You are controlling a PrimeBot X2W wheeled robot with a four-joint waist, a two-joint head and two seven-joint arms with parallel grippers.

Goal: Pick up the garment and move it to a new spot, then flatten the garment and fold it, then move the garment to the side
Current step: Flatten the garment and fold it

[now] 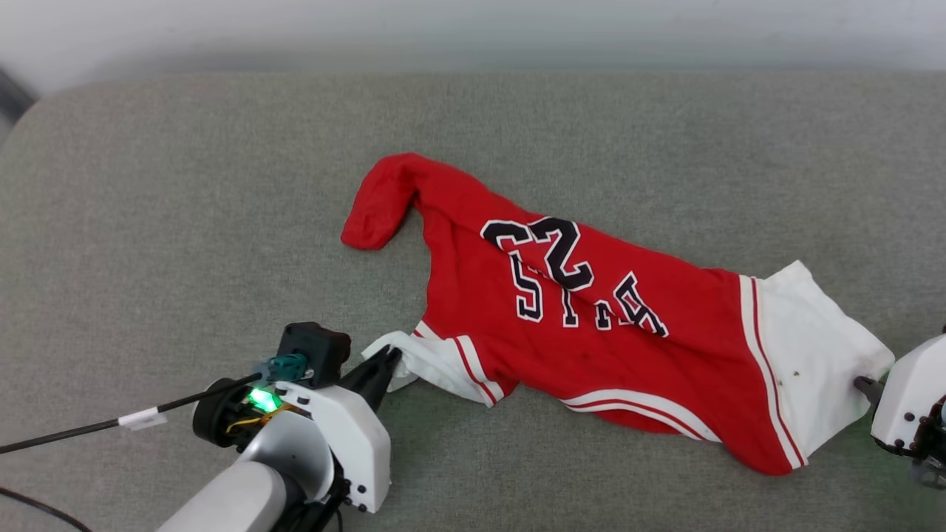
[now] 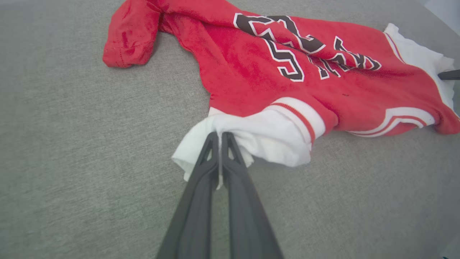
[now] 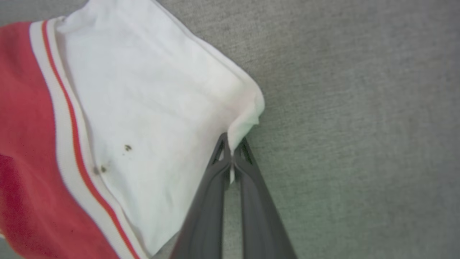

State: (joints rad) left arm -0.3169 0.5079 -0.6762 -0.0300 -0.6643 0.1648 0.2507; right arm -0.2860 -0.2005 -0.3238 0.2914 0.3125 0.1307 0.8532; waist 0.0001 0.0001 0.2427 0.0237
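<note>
Two garment [image 1: 650,362] sleeves pinched tight: left tool [image 2: 219,136], right tool [image 3: 233,144]; dark specks [image 3: 127,147] clear in right wrist view.

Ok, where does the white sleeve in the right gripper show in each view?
Head view: the white sleeve is at the far right end of the garment.
Left wrist view: small, in the upper right corner.
Right wrist view: across upper left and centre, its corner pinched in the right gripper.
Shared landmark: the red-white striped trim bordering it.
</note>
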